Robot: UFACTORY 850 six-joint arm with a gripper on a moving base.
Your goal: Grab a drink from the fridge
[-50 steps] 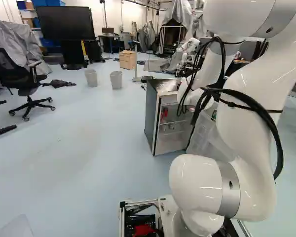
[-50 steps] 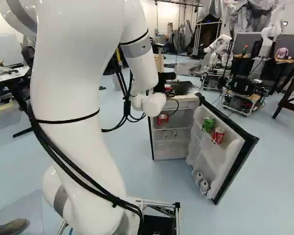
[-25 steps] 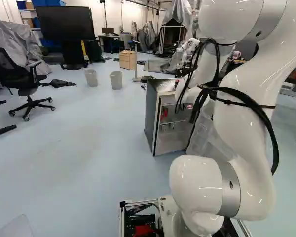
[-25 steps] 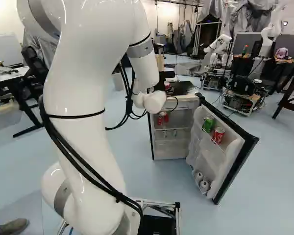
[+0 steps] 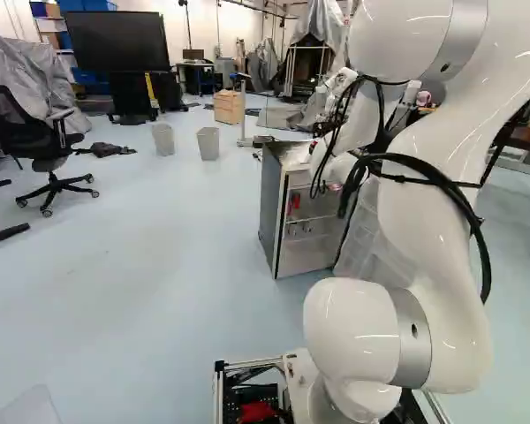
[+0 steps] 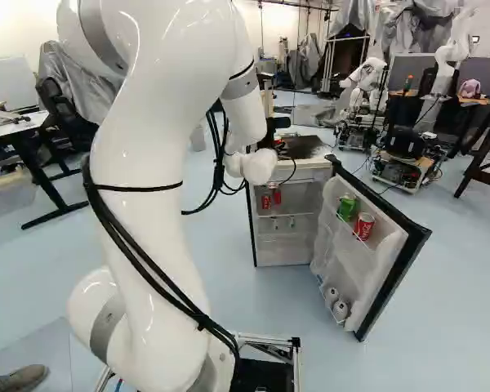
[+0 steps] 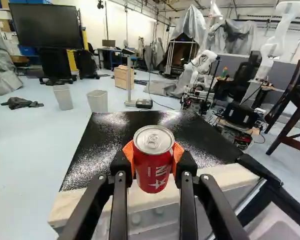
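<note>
The black two-finger gripper (image 6: pixel 271 131) stands parted by the width of a red metal drink can with a silver lid (image 7: pixel 152 167), its orange pads (image 7: pixel 128 155) pressing the can from left and right. The grip is on the can's upper part; the lower body shows between the black fingers. The can is upright, its long axis close to vertical, lid and pull tab upward. It is at the near edge of the fridge's glossy black top (image 7: pixel 107 135); whether its base clears that edge, I cannot tell. The white jointed arm (image 6: pixel 147 220) reaches forward to the white-fronted fridge (image 6: pixel 309 174), whose black-edged door (image 6: pixel 400 282) is swung open to the right. A green can (image 6: pixel 347 207) stands left of another red can (image 6: pixel 364 226) on the door's upper shelf. Far beyond, to the right, stands another robot, white-armed (image 7: pixel 277 42).
</note>
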